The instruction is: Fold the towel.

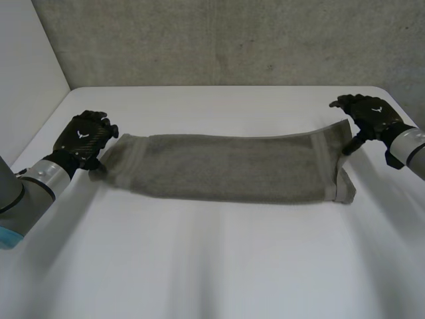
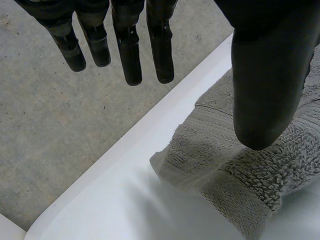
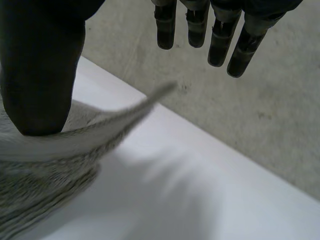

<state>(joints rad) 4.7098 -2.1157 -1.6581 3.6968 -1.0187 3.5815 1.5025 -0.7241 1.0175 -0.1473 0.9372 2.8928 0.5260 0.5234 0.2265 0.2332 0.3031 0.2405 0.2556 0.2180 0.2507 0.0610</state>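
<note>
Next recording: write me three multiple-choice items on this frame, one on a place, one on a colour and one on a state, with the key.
1. Where does the towel lie?
A. Stretched across the table from the left hand to the right hand
B. Bunched up at the near edge
C. Hanging off one side

2. What colour is the towel?
A. White
B. Grey
C. Blue

3. How is the towel's corner by the right hand?
A. Flat on the table
B. Raised off the table
C. Tucked under the towel

Key:
1 A, since the head view shows a long strip with a hand at each end.
2 B, since it is grey in all three views, against the white table.
3 B, since in the right wrist view the corner stands clear of the tabletop beside the thumb.
</note>
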